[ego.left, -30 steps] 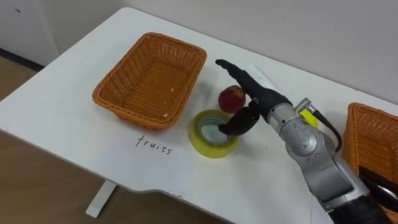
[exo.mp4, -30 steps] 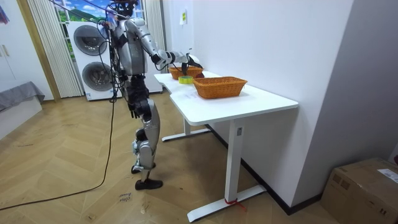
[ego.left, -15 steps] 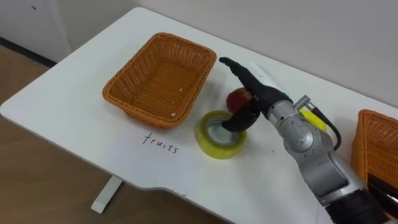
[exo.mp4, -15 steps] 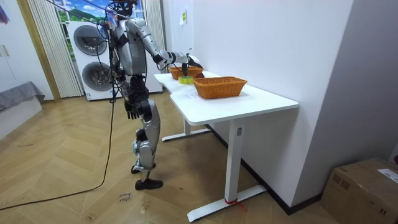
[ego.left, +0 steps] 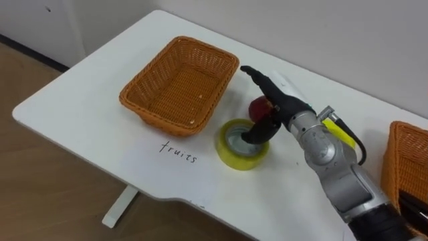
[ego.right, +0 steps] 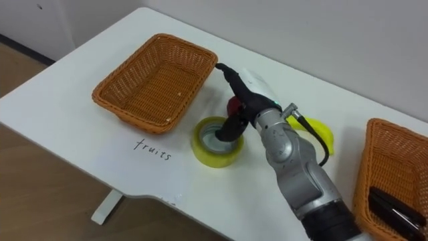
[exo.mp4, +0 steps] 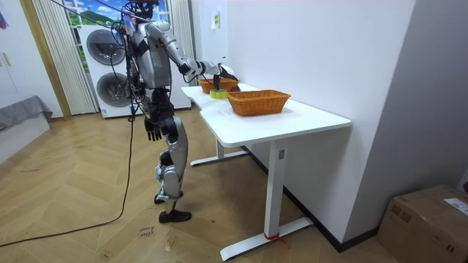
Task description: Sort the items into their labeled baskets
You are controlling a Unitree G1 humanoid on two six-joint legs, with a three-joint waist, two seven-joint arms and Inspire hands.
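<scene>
Right hand (ego.left: 277, 100): right of the basket (ego.left: 157, 115), we see fingers straight over the apple (ego.left: 257, 106), thumb down in the tape (ego.left: 242, 144).
Apple: outside the basket, just beside its right wall.
Left hand (exo.mp4: 152, 130): hangs well away from the basket.

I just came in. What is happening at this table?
The robot stands at the white table and reaches with its right hand over a red apple, fingers open above it, thumb by the yellow tape roll. The apple lies on the table, not lifted yet. The fruit basket beside it holds nothing. Its left hand hangs at its side.
</scene>
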